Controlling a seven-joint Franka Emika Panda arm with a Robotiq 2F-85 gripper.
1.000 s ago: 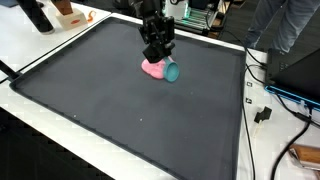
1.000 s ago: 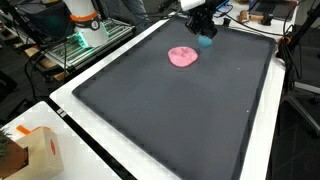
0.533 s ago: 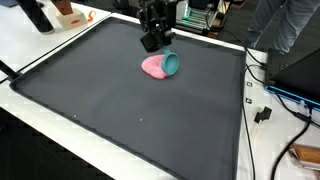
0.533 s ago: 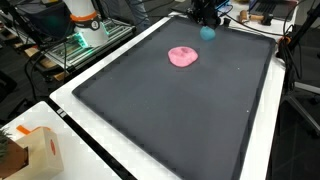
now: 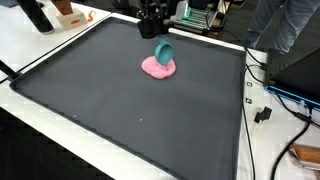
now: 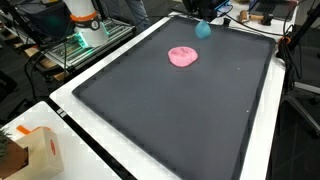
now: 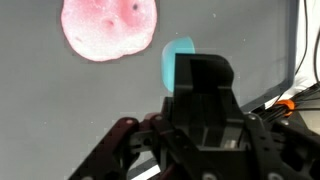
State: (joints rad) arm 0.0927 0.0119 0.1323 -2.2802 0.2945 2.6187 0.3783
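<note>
Ok, status:
cup: teal cup (image 5: 165,52) is tilted and raised off the mat at upper middle of the frame. It lines up right over the pink blob there. In an exterior view (image 6: 203,29) it shows at the top, right of centre, apart from the blob.
gripper: gripper (image 5: 159,40) is narrow and clamped on the teal cup. In the wrist view one dark finger (image 7: 203,85) sits across the cup (image 7: 176,52).
pink blob: flat pink blob (image 5: 158,69) lies on the mat to one side of the cup. It is upper left in the wrist view (image 7: 108,25).
mat: black mat (image 5: 120,115) fills most of both exterior views, with the white table edge (image 5: 50,45) around it.
periphery: cardboard box (image 6: 35,152) in the lower left corner, cables (image 5: 252,72) at the right, off the mat.
</note>
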